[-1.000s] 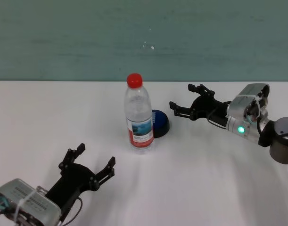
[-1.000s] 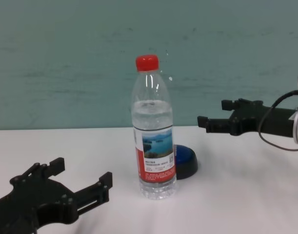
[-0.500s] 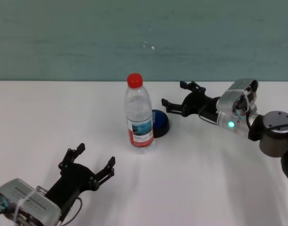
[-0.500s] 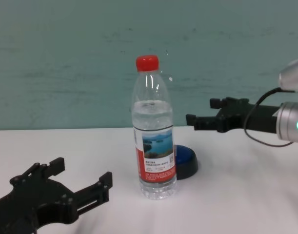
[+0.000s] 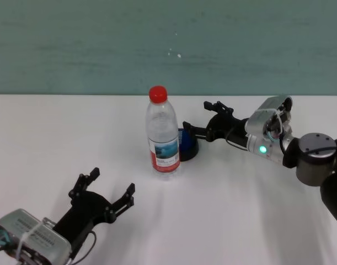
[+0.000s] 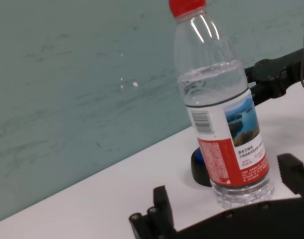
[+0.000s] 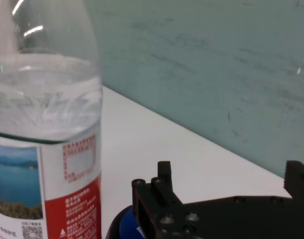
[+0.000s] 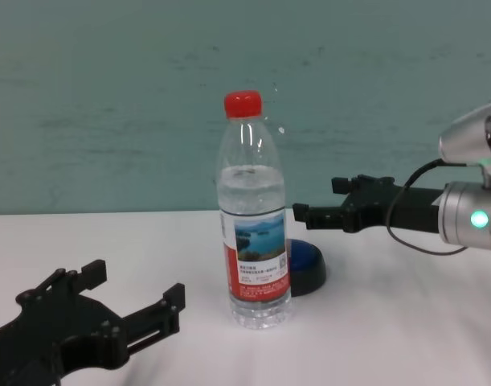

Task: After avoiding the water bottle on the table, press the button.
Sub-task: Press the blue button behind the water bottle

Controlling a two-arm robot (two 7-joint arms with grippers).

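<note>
Nearest me, my left tool point(image 5: 108, 200) rests low over the near left part of the counter point(image 5: 240, 215), fingers spread wide with nothing between them. It sits well short of the bottle point(image 5: 162, 132), and the left wrist view shows those black fingertips point(image 6: 161, 204) framing the bottle's base from the near side without touching it.

Farther out, near the middle of the counter, the bottle stands upright, red cap on top, its water line high up the clear body and the red-and-white label with the lake picture facing me.

Just behind the bottle and to its right I see the button point(image 8: 305, 265), a blue dome on a black base, partly hidden by the bottle's lower half; whether the two touch I cannot tell.

My right tool point(image 5: 200, 120) reaches in from the right, held level above the counter, its fingers apart and holding nothing. In the head view the near fingertip point(image 5: 186, 128) lies over the button; in the chest view the fingertips hang above the dome, beside the bottle at label height. The right wrist view shows the bottle close by and the blue dome under the fingers.
</note>
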